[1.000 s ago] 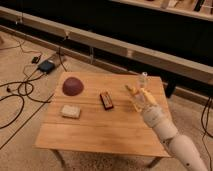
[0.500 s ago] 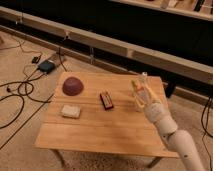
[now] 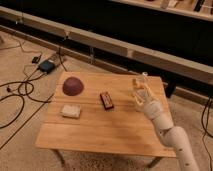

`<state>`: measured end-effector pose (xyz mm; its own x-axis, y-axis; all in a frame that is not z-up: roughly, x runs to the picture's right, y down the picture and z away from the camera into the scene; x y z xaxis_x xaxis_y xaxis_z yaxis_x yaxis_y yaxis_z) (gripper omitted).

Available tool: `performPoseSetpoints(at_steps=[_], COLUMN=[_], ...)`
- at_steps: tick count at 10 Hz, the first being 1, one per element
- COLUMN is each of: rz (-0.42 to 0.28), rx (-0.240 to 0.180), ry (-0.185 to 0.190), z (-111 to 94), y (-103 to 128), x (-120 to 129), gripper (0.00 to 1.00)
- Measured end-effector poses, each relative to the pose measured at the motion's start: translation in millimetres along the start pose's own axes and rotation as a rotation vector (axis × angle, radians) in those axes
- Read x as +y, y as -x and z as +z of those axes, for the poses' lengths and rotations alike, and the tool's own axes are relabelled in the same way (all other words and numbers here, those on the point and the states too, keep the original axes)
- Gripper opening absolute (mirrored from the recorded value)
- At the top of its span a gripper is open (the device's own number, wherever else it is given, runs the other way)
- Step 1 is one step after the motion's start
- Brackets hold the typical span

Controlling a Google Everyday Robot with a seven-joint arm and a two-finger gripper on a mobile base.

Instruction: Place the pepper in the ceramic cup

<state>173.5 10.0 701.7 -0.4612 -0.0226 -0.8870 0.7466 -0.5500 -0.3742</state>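
Note:
My gripper hangs over the right far part of the wooden table, the pale arm reaching in from the lower right. It is shut on the small orange pepper, which shows as an orange streak between the fingers, held above the tabletop. The ceramic cup is a small pale cylinder at the table's far edge, just behind and slightly right of the gripper, partly covered by it.
A maroon dome-shaped bowl sits at the far left of the table. A red-and-black block lies mid-table and a pale block at the left. Cables and a box lie on the floor to the left.
My gripper has moved a little away from me, toward the far edge and the cup, with the pepper moving along with it. The other objects have not moved.

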Motion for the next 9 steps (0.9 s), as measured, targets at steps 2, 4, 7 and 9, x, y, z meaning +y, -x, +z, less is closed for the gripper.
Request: performPoseSetpoints(at_steps=[2, 4, 7, 9], rz=[0.037, 0.065, 0.085, 0.082], rx=[-0.006, -0.030, -0.059, -0.076], ry=[0.013, 0.026, 0.022, 0.021], z=[0, -4, -10, -14], y=[11, 23, 34, 38], x=[-5, -15, -31, -37], gripper=[0.00, 0.00, 0.00, 0.07])
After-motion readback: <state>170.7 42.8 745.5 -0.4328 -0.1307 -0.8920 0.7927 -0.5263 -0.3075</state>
